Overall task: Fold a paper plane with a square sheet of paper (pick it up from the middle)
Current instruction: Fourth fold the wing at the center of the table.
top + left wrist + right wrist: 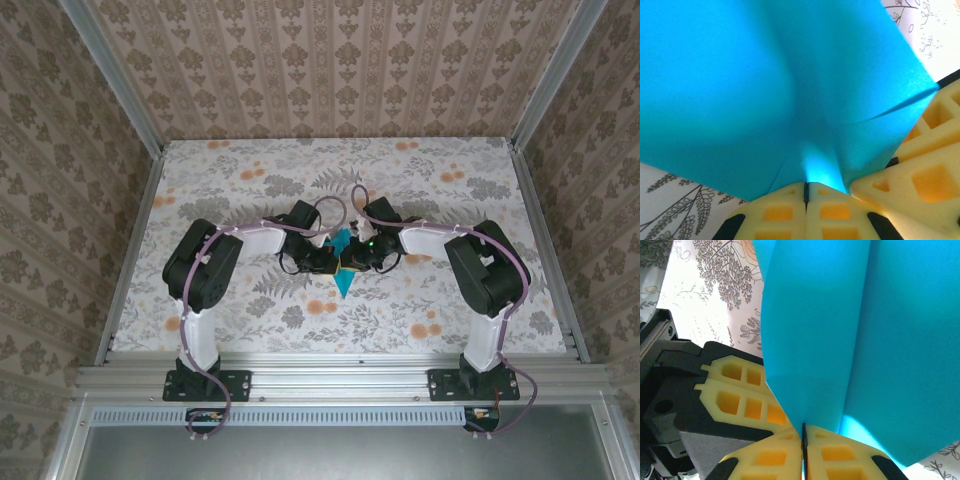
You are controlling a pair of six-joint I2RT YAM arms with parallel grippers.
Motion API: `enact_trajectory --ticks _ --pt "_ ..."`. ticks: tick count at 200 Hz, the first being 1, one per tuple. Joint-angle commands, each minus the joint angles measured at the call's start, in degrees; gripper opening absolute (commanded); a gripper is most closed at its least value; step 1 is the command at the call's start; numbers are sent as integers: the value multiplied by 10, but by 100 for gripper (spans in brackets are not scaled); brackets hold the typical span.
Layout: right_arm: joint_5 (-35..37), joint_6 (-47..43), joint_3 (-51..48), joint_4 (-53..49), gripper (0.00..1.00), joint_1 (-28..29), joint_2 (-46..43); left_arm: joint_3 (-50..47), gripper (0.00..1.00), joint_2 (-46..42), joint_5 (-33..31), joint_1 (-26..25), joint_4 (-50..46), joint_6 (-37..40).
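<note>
The teal-blue sheet of paper point(343, 278) is held up between both arms over the middle of the table, creased, with a pointed end towards the near edge. My left gripper point(328, 256) is shut on it from the left. In the left wrist view its yellow fingers point(780, 212) meet with the paper point(765, 80) pinched at their tips. My right gripper point(360, 254) is slightly open around it from the right. In the right wrist view the paper point(840, 330) rises from between the slightly open fingers point(840, 455). Both grippers sit tip to tip.
The floral tablecloth point(250, 190) covers the table, walled by patterned panels and aluminium rails point(340, 378) at the near edge. The left gripper's fingers point(740, 390) show at the left of the right wrist view, and the right gripper's fingers point(930, 170) at the right of the left wrist view.
</note>
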Motion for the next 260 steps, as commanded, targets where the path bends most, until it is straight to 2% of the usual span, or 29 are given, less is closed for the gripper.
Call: enact_trajectory --ticks 1,20,260 --pt "-30 20 -9 43 11 4 20 -31 3 21 -64 5 -13 0" --pt "-34 27 -13 53 11 3 23 -35 0 18 -58 8 -4 -4" --pt "-39 54 -47 98 11 -3 43 -77 0 -3 6 34 90 -46"
